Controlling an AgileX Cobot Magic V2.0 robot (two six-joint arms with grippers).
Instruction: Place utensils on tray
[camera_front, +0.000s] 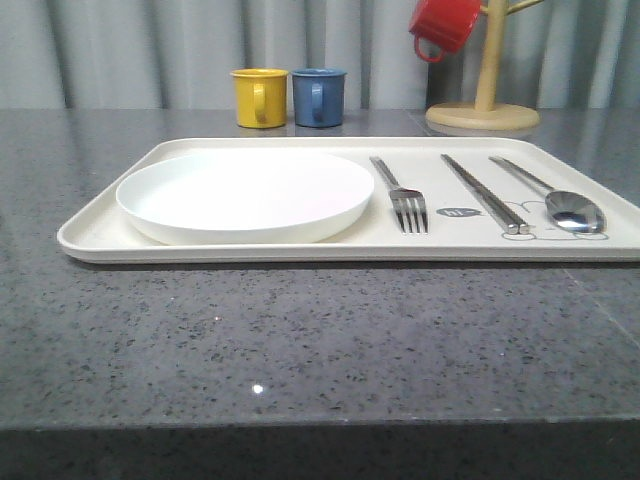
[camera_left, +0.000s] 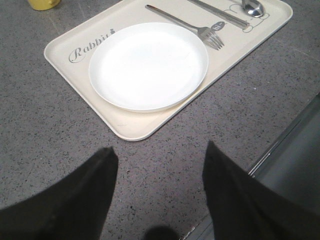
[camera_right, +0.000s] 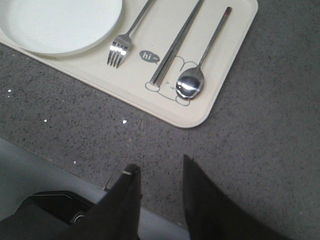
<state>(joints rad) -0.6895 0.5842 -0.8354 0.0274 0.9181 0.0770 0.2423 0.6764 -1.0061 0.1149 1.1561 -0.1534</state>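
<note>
Both claws (camera_left: 157, 200) (camera_right: 160, 200) gape empty; tray (camera_front: 100, 235) edge and spoon (camera_front: 573, 211) handle are cut off.

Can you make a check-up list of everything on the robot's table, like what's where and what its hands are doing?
Surface: grey speckled table.
Job's things: fork, chopsticks, spoon lie side by side on the tray, right of the white plate.
Clutter: yellow mug, blue mug, red mug on wooden stand.
Grippers: left gripper and right gripper open, empty.
Cables: nothing seen.
Surroundings: grey curtain.
</note>
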